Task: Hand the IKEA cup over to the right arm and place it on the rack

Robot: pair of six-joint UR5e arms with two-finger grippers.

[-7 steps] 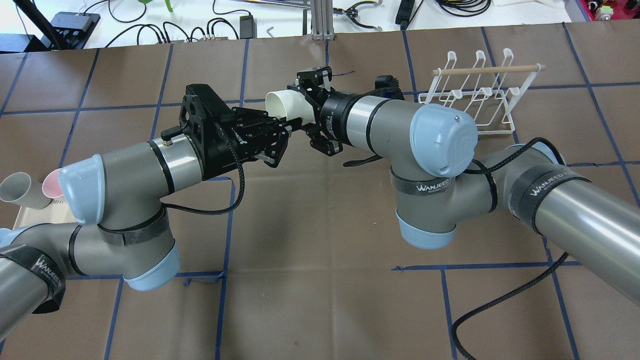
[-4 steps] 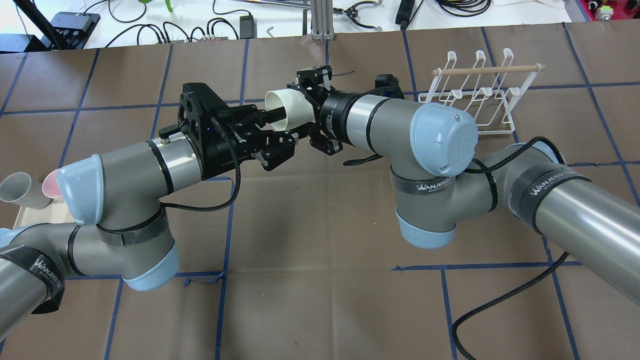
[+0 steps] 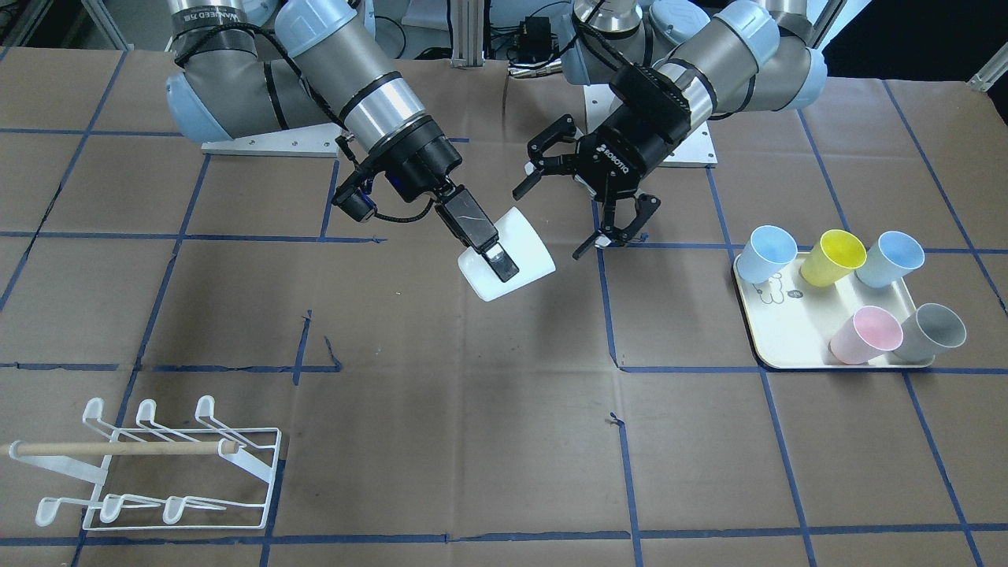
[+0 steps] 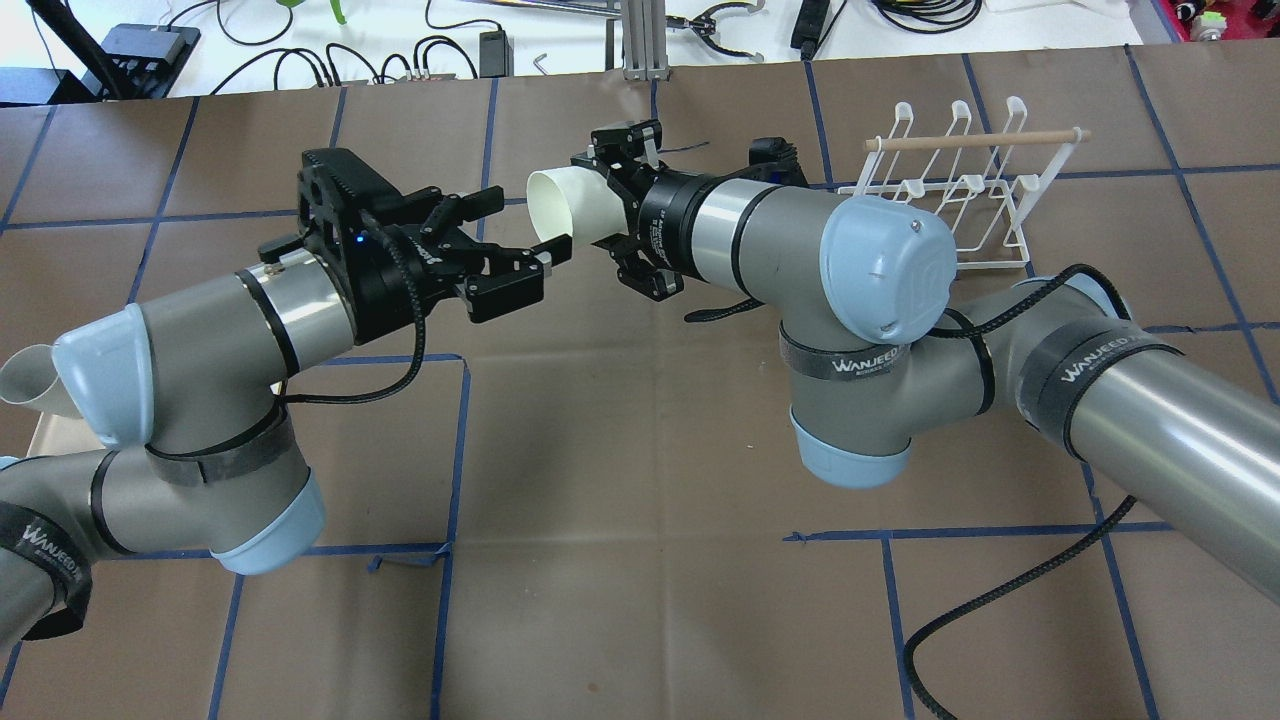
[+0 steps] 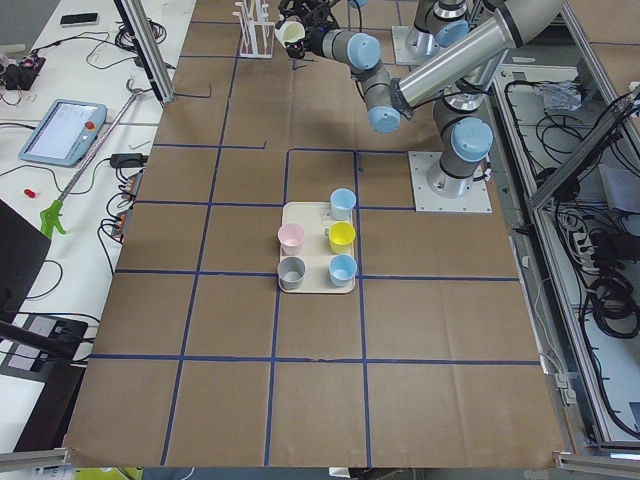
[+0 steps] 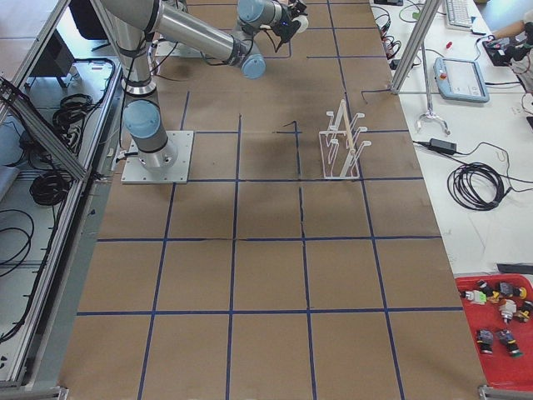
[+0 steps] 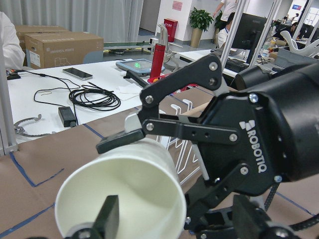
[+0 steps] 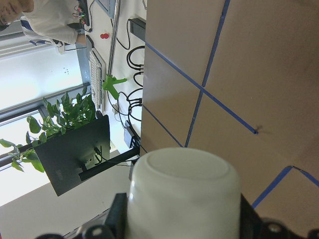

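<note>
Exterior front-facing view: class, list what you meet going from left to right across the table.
Rack → white cup → left end effector, open → tray.

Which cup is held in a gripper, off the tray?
The white cup, clamped in the right gripper. The other five sit on the cream tray: two light blue cups, a yellow cup, a pink cup, a grey cup.

Reads ROBOTIQ, in white lettering, on black bodies of left gripper and right gripper. Reads WANJEED on black straps around both arms.
</note>
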